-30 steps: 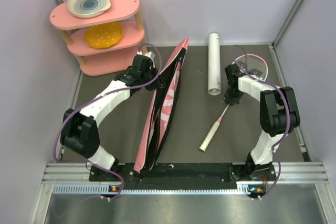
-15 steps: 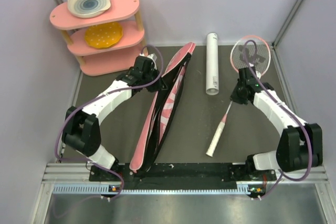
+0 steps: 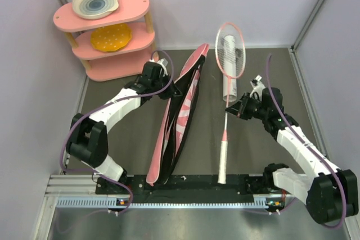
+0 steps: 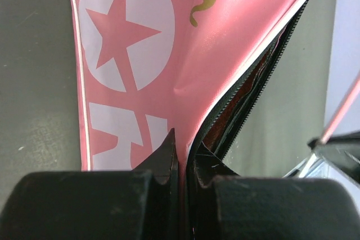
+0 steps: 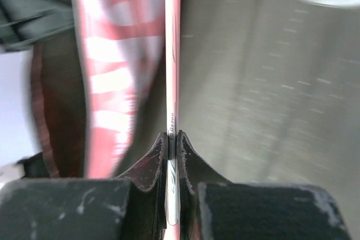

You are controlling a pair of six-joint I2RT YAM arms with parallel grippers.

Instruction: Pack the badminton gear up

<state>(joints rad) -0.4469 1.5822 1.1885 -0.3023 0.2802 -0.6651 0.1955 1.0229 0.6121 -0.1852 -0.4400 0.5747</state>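
Racket bag (image 3: pixel 181 117) lies unzipped, left gripper (image 4: pixel 181 139) pinching its flap; right gripper (image 5: pixel 173 139) clamps one racket (image 3: pixel 223 158) by the shaft, not yet inside; tube (image 3: pixel 229 85) lies unpacked.

The racket bag (image 4: pixel 129 54) is pink cloth with a faint sheen, softly creased and printed in flat white. Its open edge carries black zip teeth (image 4: pixel 247 85) over a dark lining. The racket (image 3: pixel 226 125) has a thin, glossy shaft and a matt white handle. The tube (image 3: pixel 229 89) looks smooth, white and slightly shiny. The bench (image 3: pixel 250 150) is dark grey and matt. The left hand (image 4: pixel 181 147) and right hand (image 5: pixel 173 139) are matt black plastic, the right one scuffed. The shelf (image 3: pixel 132 1) is matt pink with pale wooden posts. Its plates (image 3: pixel 95 2) are glazed and glossy.
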